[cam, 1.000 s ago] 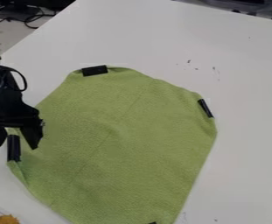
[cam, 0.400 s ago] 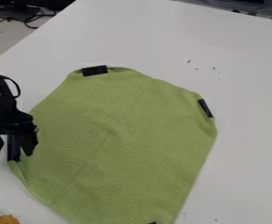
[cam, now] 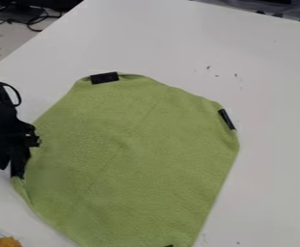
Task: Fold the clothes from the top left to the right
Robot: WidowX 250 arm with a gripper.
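Note:
The gripper [cam: 11, 165] is at the left edge of the view, over the left corner of the green cloth [cam: 129, 154]. Its fingers have come together on that corner, around a black strip [cam: 17, 171] whose upper part they hide. The cloth lies spread out, with small wrinkles by the held corner. Another black strip [cam: 104, 77] marks its top left corner, and a third [cam: 226, 119] sits on the right side. A bit of black [cam: 169, 245] shows at the bottom edge.
The white table [cam: 268, 144] surrounds the cloth. At the bottom left are an orange item [cam: 9, 241] and a clear-edged object. Dark cables [cam: 24, 17] lie beyond the table at the top left.
The gripper went down a little and to the left over the corner, then its fingers shut. The held corner and its strip have shifted slightly to the right.

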